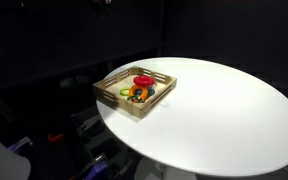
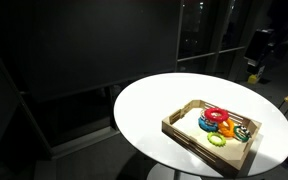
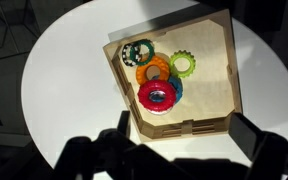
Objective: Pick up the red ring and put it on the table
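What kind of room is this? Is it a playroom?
Probably a dim lab or office, though I can't be sure. There's just a round white table, one wooden tray with a red ring among others, and dark glass panels behind.

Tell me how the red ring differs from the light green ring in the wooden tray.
Colour: the red ring is solid red, the light green ring pale yellow-green. Size: the red ring is clearly larger than the light green ring. Position: in the wrist view the red ring overlaps the orange ring, while the light green ring lies beside it. Both lie flat in the wooden tray and have a centre hole.
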